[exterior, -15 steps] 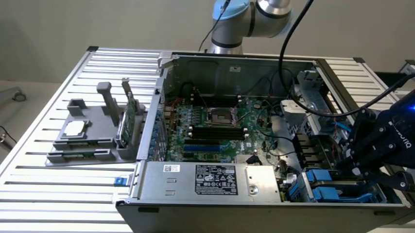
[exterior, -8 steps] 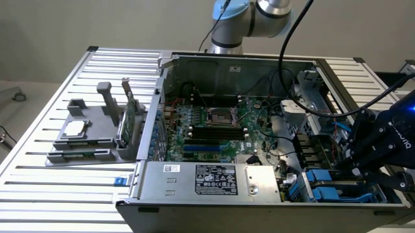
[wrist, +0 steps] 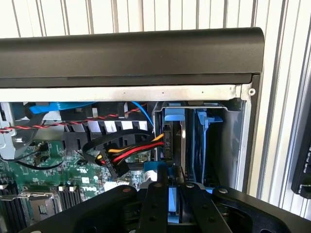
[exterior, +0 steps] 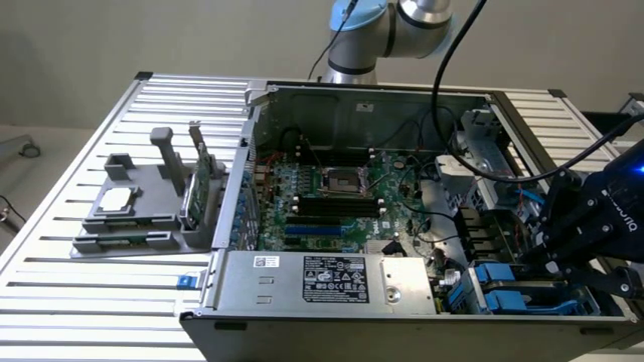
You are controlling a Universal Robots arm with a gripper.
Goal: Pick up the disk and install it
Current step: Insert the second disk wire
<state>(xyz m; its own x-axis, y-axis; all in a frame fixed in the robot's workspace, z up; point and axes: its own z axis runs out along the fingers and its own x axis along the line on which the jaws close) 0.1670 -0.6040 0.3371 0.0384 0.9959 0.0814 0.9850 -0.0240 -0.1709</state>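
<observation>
The disk (wrist: 174, 138) stands on edge in the drive bay of the open computer case (wrist: 146, 53), with blue carrier rails along its sides. My gripper (wrist: 171, 187) reaches down into that bay. Its two black fingers (wrist: 154, 199) stand close together on the blue edge of the disk. In the exterior view the black gripper (exterior: 548, 260) hangs over the case's front corner at the exterior view's right, just above the blue carriers (exterior: 500, 277). The lower part of the disk is hidden inside the bay.
A second blue carrier (wrist: 201, 141) sits in the bay beside the disk. Red, yellow and black power cables (wrist: 124, 155) lie close by, over the motherboard (exterior: 332, 204). The power supply (exterior: 332, 279) lines the case front. A grey fixture (exterior: 141, 215) with a green card stands on the slatted table.
</observation>
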